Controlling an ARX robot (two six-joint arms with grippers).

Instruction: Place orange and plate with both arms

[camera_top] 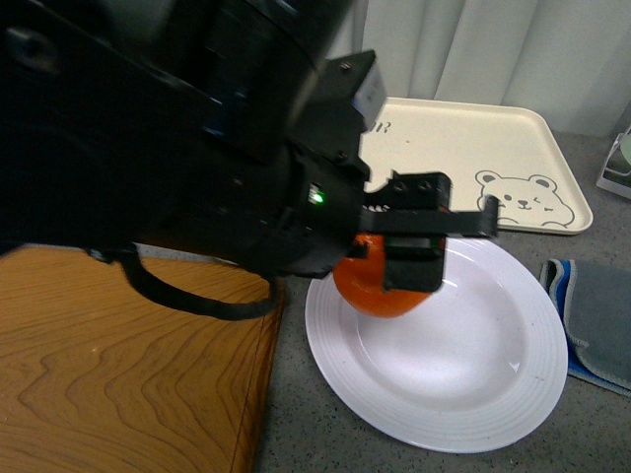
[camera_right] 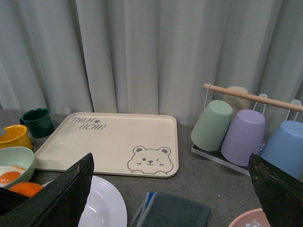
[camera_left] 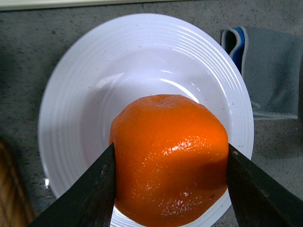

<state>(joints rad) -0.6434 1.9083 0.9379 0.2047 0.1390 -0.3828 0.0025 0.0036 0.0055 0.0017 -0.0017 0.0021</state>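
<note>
My left gripper (camera_top: 409, 258) is shut on the glossy orange (camera_top: 367, 281) and holds it over the left side of the white plate (camera_top: 513, 394). In the left wrist view the orange (camera_left: 170, 156) sits between both dark fingers (camera_left: 90, 194), above the plate (camera_left: 85, 90). My right gripper (camera_right: 170, 198) is open and empty, held high; in its view the plate's rim (camera_right: 106, 203) and a bit of the orange (camera_right: 26, 189) show low down.
A cream bear-print tray (camera_top: 463, 148) lies behind the plate. A grey cloth (camera_top: 596, 320) lies to its right. A wooden board (camera_top: 118, 365) is at the left. A rack of cups (camera_right: 241, 127), a green bowl with an egg (camera_right: 14, 165), a yellow cup and a dark green mug (camera_right: 38, 122) show in the right wrist view.
</note>
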